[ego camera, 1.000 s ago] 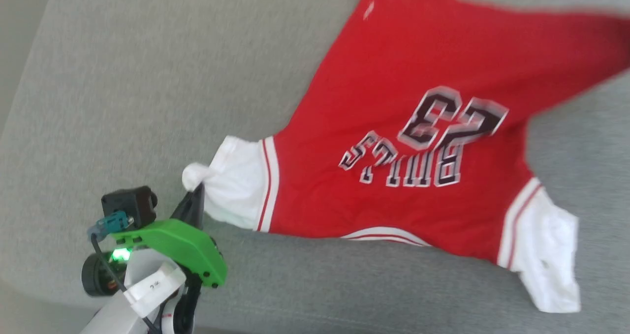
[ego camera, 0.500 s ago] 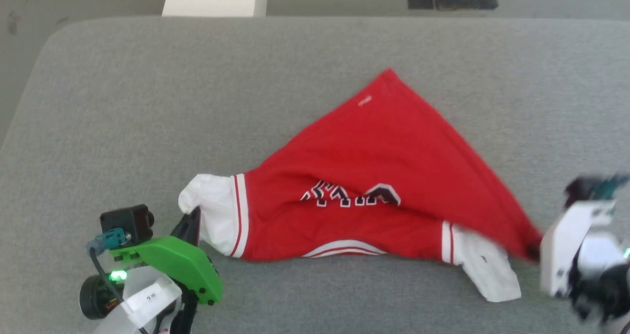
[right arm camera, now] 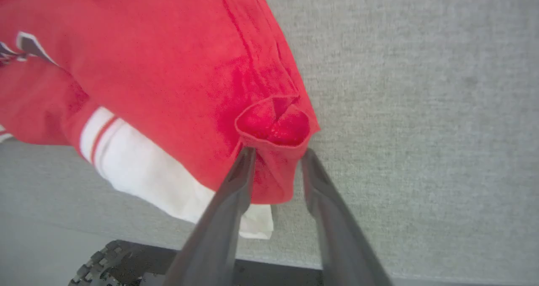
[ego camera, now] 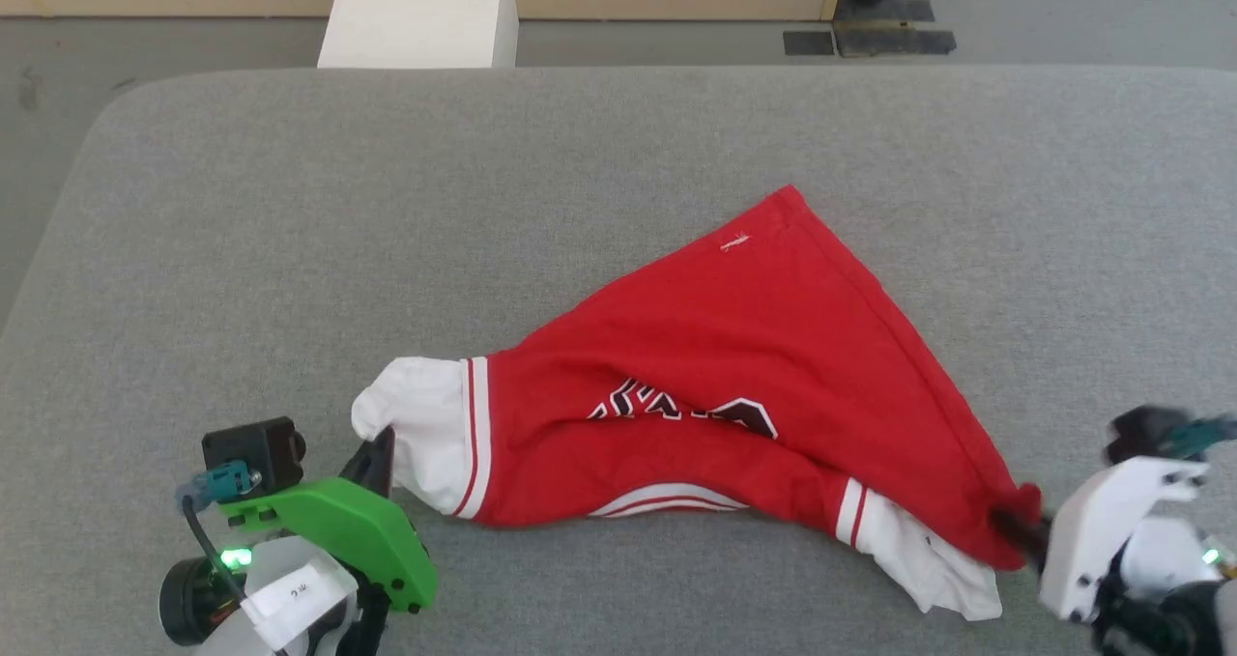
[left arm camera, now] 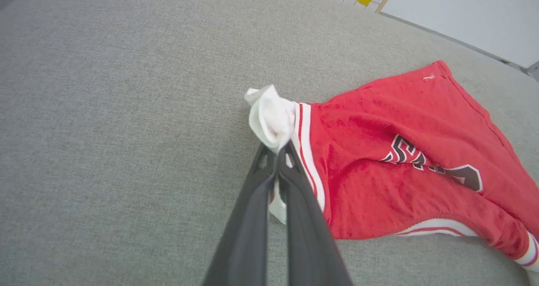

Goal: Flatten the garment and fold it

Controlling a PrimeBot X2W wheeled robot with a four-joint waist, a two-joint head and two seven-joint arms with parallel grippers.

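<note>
**Status.** The red jersey T-shirt (ego camera: 773,347) lies on the grey worktop (ego camera: 290,250), bunched into a rough triangle. One second earlier it was stretched wide with its black lettering partly legible. The lettering (ego camera: 681,410) is now caught in a crease and mostly hidden. Part of the shift in the head view is camera motion.

**Left end effector** (ego camera: 379,448). Closed tight on the tip of one white sleeve (left arm camera: 271,113), as before.

**Right end effector** (right arm camera: 278,155). The jaws have just parted. The red hem corner (right arm camera: 273,124) sits loosely between them and is clear of one finger, so the grip is judged released. The other white sleeve (ego camera: 918,559) lies partly under this corner.

**Consequence.** The spreading pull has ended and the shirt is not flat. Judgement: the hem must be re-gripped and drawn away from the sleeves before folding can start
</note>
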